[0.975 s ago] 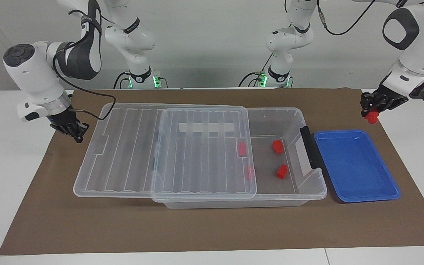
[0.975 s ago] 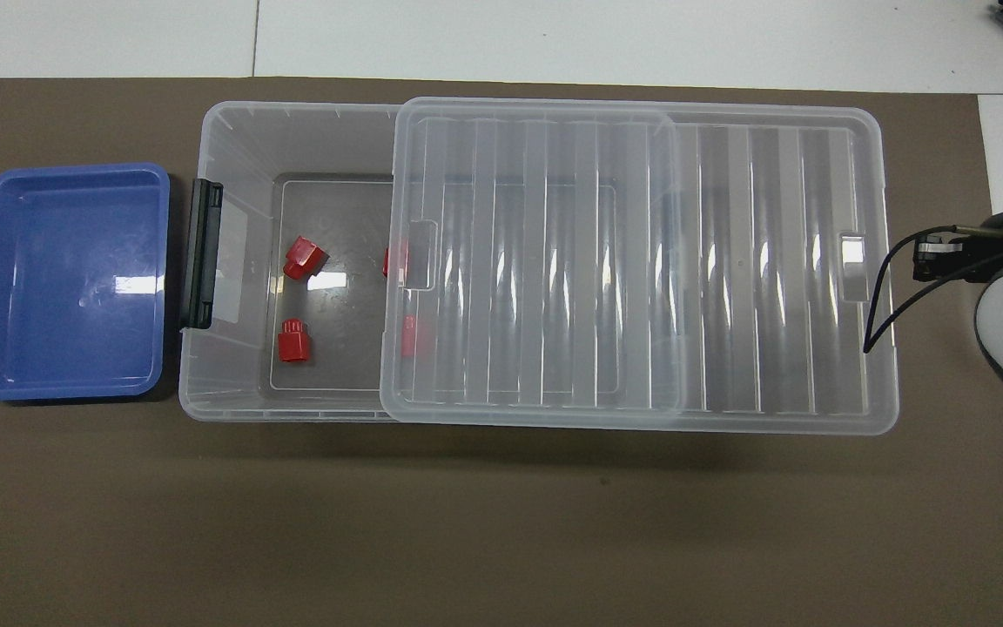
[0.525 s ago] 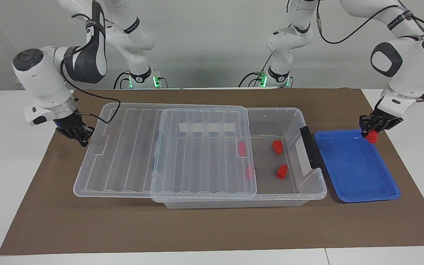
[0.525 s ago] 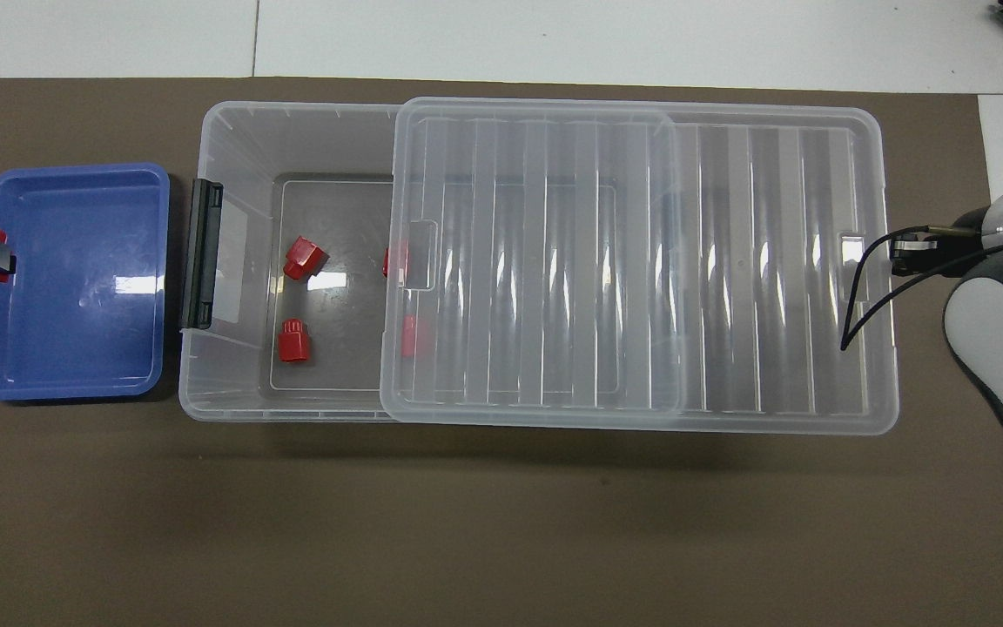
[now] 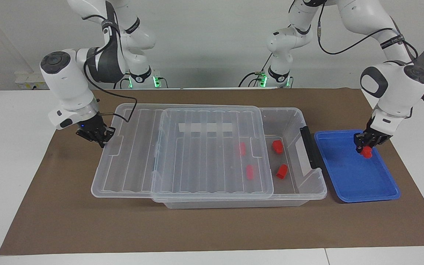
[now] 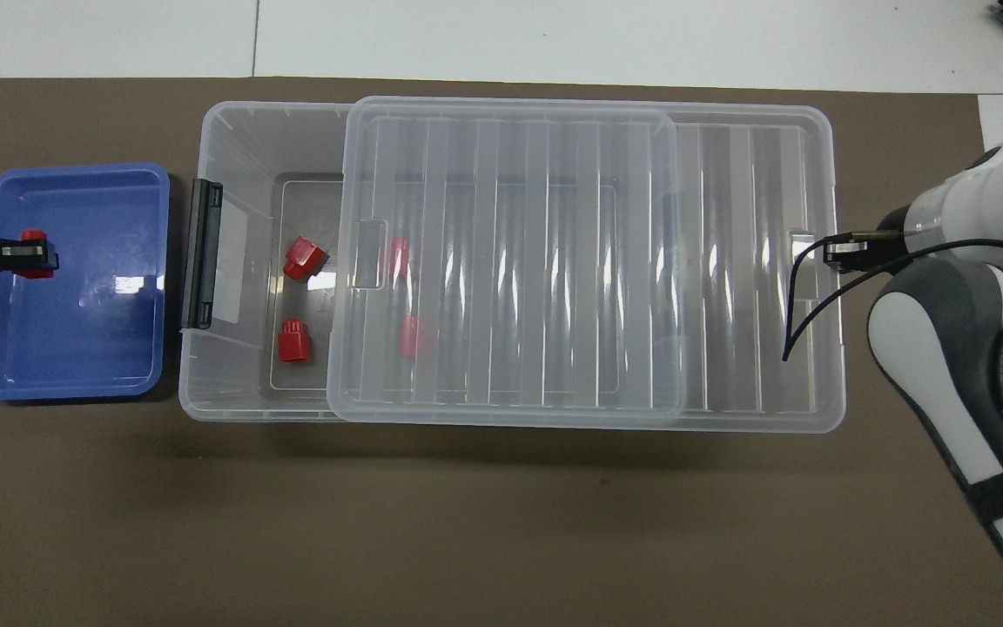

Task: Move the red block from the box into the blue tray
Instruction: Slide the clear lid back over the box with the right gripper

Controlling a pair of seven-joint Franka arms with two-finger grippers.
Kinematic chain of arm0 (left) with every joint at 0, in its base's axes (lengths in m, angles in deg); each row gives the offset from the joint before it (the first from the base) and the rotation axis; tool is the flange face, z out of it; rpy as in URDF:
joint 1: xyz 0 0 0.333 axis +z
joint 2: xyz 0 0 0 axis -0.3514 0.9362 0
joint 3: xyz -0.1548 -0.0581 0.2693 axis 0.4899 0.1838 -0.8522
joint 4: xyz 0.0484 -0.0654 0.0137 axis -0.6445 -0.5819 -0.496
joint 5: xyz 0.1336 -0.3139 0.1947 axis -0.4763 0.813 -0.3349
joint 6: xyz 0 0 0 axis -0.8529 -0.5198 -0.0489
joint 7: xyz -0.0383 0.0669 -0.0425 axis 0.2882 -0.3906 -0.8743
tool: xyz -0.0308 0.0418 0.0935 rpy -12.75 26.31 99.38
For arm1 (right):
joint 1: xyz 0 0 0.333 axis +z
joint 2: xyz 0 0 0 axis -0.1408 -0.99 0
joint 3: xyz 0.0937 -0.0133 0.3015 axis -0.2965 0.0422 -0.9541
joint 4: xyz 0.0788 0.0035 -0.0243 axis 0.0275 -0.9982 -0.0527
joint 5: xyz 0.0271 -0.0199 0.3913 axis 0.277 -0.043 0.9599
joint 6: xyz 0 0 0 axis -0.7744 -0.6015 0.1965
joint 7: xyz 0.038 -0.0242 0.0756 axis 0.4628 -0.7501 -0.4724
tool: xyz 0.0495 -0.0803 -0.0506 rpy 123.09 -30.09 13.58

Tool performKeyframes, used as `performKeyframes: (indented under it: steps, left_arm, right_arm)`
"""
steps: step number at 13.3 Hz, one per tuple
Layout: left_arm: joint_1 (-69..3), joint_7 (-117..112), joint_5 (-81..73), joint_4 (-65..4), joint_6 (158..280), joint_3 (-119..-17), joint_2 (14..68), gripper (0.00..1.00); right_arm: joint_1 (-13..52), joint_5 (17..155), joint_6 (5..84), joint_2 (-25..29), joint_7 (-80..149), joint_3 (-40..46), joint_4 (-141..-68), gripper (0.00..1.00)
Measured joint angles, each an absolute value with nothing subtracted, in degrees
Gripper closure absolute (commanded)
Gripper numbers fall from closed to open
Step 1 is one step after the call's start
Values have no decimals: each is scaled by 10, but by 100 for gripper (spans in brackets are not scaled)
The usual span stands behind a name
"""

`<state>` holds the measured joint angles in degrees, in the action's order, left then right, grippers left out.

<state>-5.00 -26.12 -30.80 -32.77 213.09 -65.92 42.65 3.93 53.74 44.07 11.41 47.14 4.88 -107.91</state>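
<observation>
Left gripper pinching the red block just over the blue tray, block hanging below the fingertips; likely light, rigid, slick plastic, best held across flat sides; right gripper pressed together at the box lid's end.

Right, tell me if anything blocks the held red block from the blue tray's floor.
Nothing visible does. The left gripper is shut on the small red plastic block directly over the shallow blue plastic tray, whose floor beneath is bare.
</observation>
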Motion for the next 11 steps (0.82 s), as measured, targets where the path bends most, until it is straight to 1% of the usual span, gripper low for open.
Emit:
performKeyframes:
  steps: [2, 4, 6, 11]
  left_arm:
    - [-54, -246, -308, -369, 2196, -659, 437, 100]
    - [-54, -228, -308, -392, 2240, -658, 455, 100]
    - [-55, -220, -308, -395, 2252, -658, 466, 100]
    - [-59, -217, -308, -396, 2267, -658, 470, 100]
  right_arm:
    - [63, 538, 437, 114, 471, 48, -1079, 100]
    - [85, 538, 434, 114, 471, 47, -1079, 100]
    - [107, 539, 433, 114, 472, 46, -1079, 100]
    - [142, 562, 433, 114, 477, 46, -1082, 100]
